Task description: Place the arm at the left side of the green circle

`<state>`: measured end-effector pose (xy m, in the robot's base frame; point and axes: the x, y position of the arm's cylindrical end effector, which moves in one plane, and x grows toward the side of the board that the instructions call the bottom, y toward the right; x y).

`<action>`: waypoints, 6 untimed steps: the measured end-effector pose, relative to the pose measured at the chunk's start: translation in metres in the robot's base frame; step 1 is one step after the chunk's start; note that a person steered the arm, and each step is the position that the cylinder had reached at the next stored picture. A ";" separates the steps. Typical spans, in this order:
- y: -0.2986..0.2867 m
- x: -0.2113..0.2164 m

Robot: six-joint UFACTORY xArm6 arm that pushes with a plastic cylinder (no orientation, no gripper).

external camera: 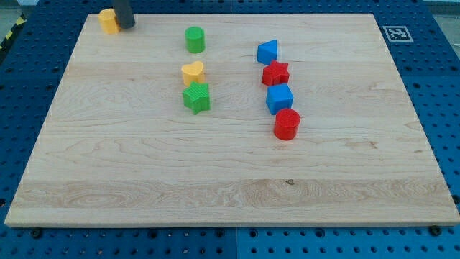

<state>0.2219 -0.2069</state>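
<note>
The green circle [195,39] is a short green cylinder standing near the view's top, left of centre. My tip [126,26] is the lower end of a dark rod at the view's top left, far to the left of the green circle. It stands right next to an orange block [108,21] at the board's top left corner. Whether the tip touches that block, I cannot tell.
A yellow heart-shaped block [192,73] and a green star [196,98] lie below the green circle. To the right stand a blue block [267,52], a red star [275,73], a blue cube [279,98] and a red cylinder [287,124]. The wooden board [215,180] rests on a blue pegboard.
</note>
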 end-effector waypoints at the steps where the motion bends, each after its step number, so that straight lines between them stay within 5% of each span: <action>1: 0.025 0.000; 2: 0.063 0.000; 6: 0.064 0.019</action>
<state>0.2407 -0.1433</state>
